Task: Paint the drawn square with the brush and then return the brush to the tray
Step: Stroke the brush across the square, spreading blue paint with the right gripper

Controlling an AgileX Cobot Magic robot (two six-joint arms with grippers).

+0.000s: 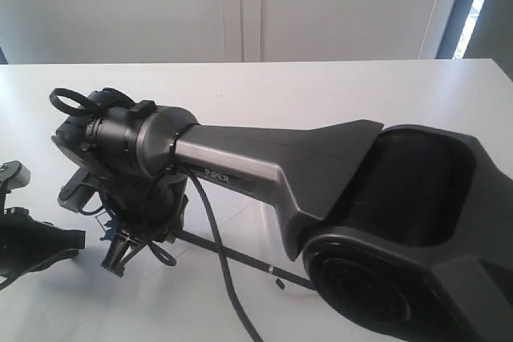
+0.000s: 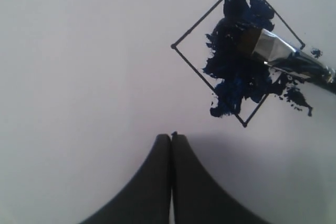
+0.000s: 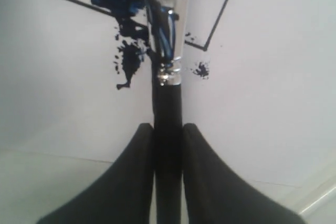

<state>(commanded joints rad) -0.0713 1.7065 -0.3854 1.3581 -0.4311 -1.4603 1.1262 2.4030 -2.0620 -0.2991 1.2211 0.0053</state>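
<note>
White tabletop (image 1: pixel 321 94). Right hand (image 3: pixel 168 129) clenched on the brush (image 3: pixel 168 103), gripping the black handle just behind the silver ferrule (image 3: pixel 167 14). Left hand (image 2: pixel 171 137) empty, jaws pressed together, near the drawn square (image 2: pixel 231 61). Square part-filled with dark blue paint, splatter past one edge. Bristles lie on the paint inside the square.

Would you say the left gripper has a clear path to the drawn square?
Probably yes: only bare paper lies between the shut left gripper and the near corner of the drawn square, though the brush in the right gripper covers its far side.
</note>
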